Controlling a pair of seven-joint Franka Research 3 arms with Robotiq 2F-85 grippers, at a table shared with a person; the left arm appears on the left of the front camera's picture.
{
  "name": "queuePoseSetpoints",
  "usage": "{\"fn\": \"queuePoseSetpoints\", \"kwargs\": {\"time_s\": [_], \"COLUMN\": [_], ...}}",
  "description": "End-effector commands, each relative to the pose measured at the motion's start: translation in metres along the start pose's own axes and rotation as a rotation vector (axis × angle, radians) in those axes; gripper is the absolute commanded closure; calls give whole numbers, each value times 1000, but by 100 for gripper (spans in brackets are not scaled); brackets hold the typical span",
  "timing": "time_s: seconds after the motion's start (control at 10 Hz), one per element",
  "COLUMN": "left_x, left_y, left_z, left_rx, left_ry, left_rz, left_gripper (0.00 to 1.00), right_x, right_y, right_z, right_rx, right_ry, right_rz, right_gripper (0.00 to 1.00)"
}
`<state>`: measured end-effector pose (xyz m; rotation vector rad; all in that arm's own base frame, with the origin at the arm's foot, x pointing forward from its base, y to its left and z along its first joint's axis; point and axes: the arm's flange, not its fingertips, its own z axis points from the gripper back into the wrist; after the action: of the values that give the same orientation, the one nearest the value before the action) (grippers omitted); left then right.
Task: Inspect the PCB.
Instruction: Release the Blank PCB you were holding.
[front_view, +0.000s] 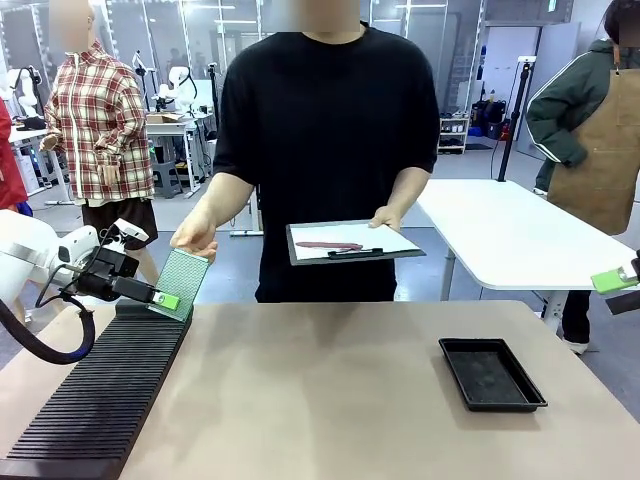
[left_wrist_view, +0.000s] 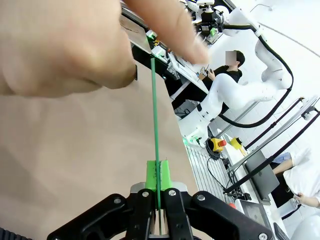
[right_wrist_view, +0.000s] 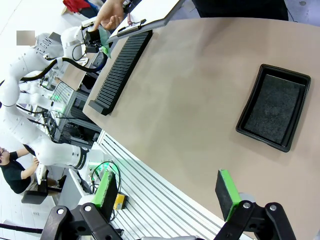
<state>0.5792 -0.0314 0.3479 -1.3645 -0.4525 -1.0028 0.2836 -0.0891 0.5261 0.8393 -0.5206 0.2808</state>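
Observation:
The PCB (front_view: 186, 278) is a thin green dotted board held tilted above the far end of the black slotted rack (front_view: 100, 390). My left gripper (front_view: 165, 298) is shut on its lower corner. A person's hand (front_view: 195, 238) reaches around its top edge. In the left wrist view the PCB (left_wrist_view: 154, 120) shows edge-on as a thin green line rising from my shut left gripper (left_wrist_view: 159, 192) toward the person's hand (left_wrist_view: 75, 45). My right gripper (right_wrist_view: 167, 195) hangs open and holds nothing, off the table's right side (front_view: 622, 282).
The person holds a dark clipboard (front_view: 350, 243) with white paper and a pen in the other hand. A black tray (front_view: 492, 373) lies at the right of the table (front_view: 330, 400). The rack (right_wrist_view: 120, 70) runs along the left edge.

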Motion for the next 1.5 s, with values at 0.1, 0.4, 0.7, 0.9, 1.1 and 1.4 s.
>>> {"fn": "queuePoseSetpoints", "kwargs": {"time_s": [0.1, 0.4, 0.7, 0.9, 1.1, 1.4], "left_x": [3, 3, 3, 3, 1, 1], "left_y": [-3, -3, -3, -3, 0, -6], "left_z": [0, 0, 0, 0, 1, 7], "left_rx": [1, 1, 1, 1, 2, 10], "left_ry": [8, 8, 8, 8, 1, -8], "left_rz": [-6, -6, -6, -6, -3, -5], "left_gripper": [100, 100, 100, 100, 97, 30], "right_x": [1, 1, 1, 1, 1, 1], "right_y": [0, 0, 0, 0, 0, 0], "right_z": [0, 0, 0, 0, 0, 0], "right_rx": [17, 17, 17, 17, 17, 17], "right_ry": [-9, -9, -9, -9, -9, -9], "right_rz": [14, 14, 14, 14, 14, 14], "right_gripper": [0, 0, 0, 0, 0, 0]}}
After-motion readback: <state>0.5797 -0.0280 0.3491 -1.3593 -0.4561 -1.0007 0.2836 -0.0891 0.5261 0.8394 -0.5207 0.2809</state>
